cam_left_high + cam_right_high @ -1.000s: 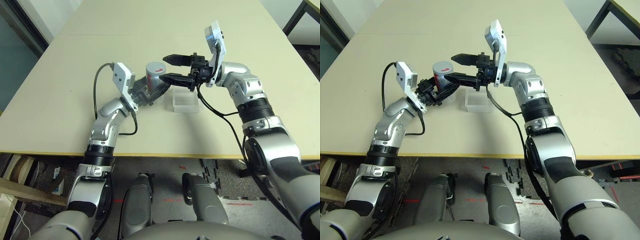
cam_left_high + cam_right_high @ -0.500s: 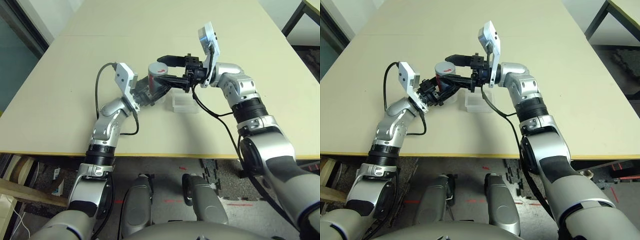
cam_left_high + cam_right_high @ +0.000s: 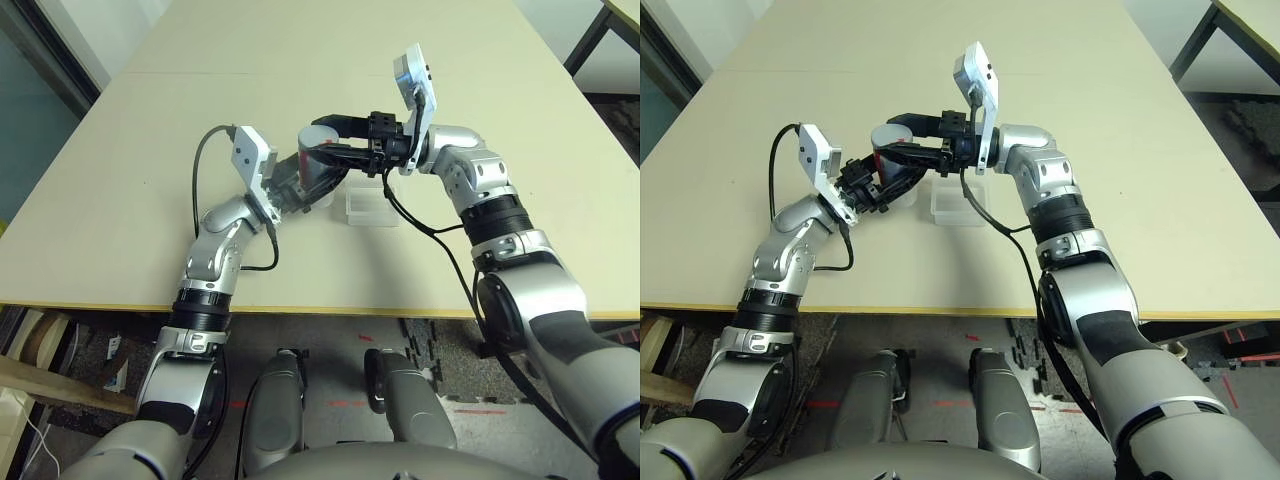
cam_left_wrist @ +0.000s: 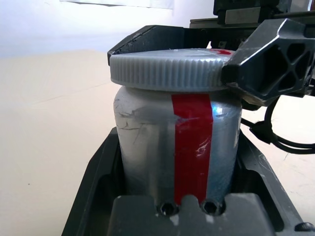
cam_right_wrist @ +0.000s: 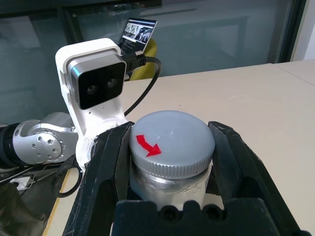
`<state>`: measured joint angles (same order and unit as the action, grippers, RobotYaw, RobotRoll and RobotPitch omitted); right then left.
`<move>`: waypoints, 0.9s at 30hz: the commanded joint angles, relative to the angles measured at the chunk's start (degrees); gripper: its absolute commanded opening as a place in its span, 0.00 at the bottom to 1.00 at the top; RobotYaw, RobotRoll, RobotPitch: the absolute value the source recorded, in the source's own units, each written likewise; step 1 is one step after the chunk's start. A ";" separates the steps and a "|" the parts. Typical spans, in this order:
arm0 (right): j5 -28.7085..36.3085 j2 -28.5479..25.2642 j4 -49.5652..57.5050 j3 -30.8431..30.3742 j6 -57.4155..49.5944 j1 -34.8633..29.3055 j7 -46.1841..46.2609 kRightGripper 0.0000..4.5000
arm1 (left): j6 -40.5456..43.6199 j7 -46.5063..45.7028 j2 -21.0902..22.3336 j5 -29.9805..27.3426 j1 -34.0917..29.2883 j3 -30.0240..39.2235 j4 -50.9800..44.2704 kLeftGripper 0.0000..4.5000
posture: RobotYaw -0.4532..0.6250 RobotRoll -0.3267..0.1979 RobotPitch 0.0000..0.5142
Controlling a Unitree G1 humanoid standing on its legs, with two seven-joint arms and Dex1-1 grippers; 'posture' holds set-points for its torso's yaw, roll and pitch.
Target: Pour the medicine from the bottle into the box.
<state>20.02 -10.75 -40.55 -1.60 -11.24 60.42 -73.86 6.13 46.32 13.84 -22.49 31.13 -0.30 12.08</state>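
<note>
The bottle [image 4: 177, 147] looks wrapped in silver-grey foil-like tape, slightly crinkled and faintly shiny, with a glossy red tape stripe [image 4: 192, 147] down its side. Its cap [image 5: 172, 140] is matt grey plastic, smooth on top and finely ribbed round the rim, with a red arrow marked on it. The fingers [image 5: 241, 172] at the cap are matt black hard plastic. The box [image 3: 368, 207] is clear, glossy plastic. The table [image 3: 150, 150] has a smooth, matt pale beige top. The forearms [image 3: 215, 250] are satin silver metal-looking shells.
</note>
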 commanded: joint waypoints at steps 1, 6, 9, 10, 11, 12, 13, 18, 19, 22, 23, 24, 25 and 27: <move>0.83 0.47 -0.67 -0.75 1.57 1.59 -5.83 0.57 | 0.76 0.11 0.04 0.22 0.00 -0.30 -0.53 0.60 | 0.39 0.62 0.31; 1.51 0.92 -2.96 -1.08 3.66 3.13 -13.47 0.57 | 1.10 0.26 0.10 0.34 -0.20 -0.31 -0.75 0.60 | 0.39 0.62 0.31; 0.92 1.33 -5.33 -1.44 6.41 4.63 -17.52 0.57 | 1.39 0.22 0.00 0.46 -0.38 -0.36 -1.12 0.60 | 0.39 0.62 0.32; 0.88 1.35 -6.33 -2.14 8.08 5.36 -18.25 0.57 | 1.52 0.21 -0.02 0.48 -0.40 -0.36 -1.24 0.60 | 0.40 0.62 0.32; 1.03 1.31 -7.14 -2.95 9.61 5.96 -18.56 0.57 | 1.63 0.21 -0.01 0.49 -0.45 -0.34 -1.37 0.60 | 0.40 0.62 0.32; 1.29 1.23 -7.87 -3.84 10.93 6.52 -18.63 0.57 | 1.75 0.23 0.03 0.47 -0.50 -0.33 -1.51 0.60 | 0.40 0.62 0.32; 1.53 1.17 -8.40 -4.46 11.81 6.89 -18.64 0.57 | 1.83 0.24 0.07 0.45 -0.56 -0.32 -1.62 0.60 | 0.40 0.62 0.32; 1.26 1.65 -12.89 -5.94 15.78 9.16 -18.64 0.57 | 2.16 0.22 0.11 0.45 -0.91 -0.44 -2.23 0.60 | 0.40 0.62 0.33; 1.04 1.82 -13.84 -5.86 16.45 9.56 -18.64 0.57 | 2.21 0.21 0.11 0.45 -0.96 -0.47 -2.34 0.60 | 0.40 0.62 0.33; -0.77 2.75 -18.49 -2.97 18.12 11.51 -18.09 0.57 | 2.44 0.26 0.04 0.43 -1.09 -0.61 -2.77 0.60 | 0.41 0.62 0.33; -1.14 2.80 -19.80 -2.30 18.51 12.01 -17.49 0.65 | 2.57 0.28 0.00 0.43 -1.13 -0.64 -2.94 0.60 | 0.41 0.62 0.33; -1.42 2.78 -20.84 -1.76 18.82 12.38 -16.80 0.72 | 2.69 0.32 -0.01 0.43 -1.16 -0.65 -3.08 0.60 | 0.41 0.62 0.33; -1.78 2.68 -21.91 -1.22 19.01 12.75 -16.07 0.75 | 2.83 0.39 0.00 0.41 -1.21 -0.65 -3.22 0.60 | 0.41 0.62 0.33; -2.56 2.46 -23.50 -0.33 19.43 13.25 -15.24 0.90 | 3.08 0.47 0.05 0.37 -1.26 -0.66 -3.37 0.60 | 0.41 0.62 0.34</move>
<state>18.67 -8.42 -63.03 -2.42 7.04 72.22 -88.37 8.02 47.36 13.89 -22.54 30.40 -0.52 7.99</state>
